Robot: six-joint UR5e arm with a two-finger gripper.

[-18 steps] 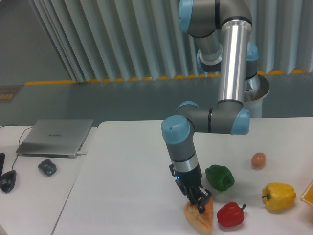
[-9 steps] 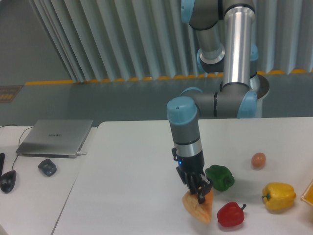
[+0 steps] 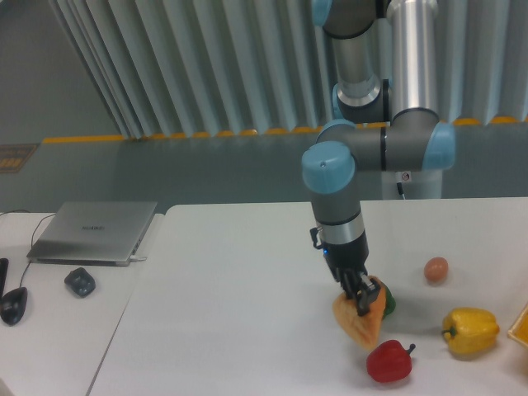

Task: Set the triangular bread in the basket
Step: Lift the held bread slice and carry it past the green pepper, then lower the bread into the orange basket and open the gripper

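The triangular bread, a golden-tan wedge, hangs tilted above the table, point downward. My gripper is shut on its upper edge. The bread hides most of a green pepper behind it. At the far right edge of the view, a small orange corner of the basket shows; the rest of it is out of view.
A red pepper lies just below and right of the bread. A yellow bell pepper sits further right, and a brown egg behind it. A laptop and mouse rest on the left table.
The arm has lifted the bread off the table and carried it up and to the right, in front of the green pepper.
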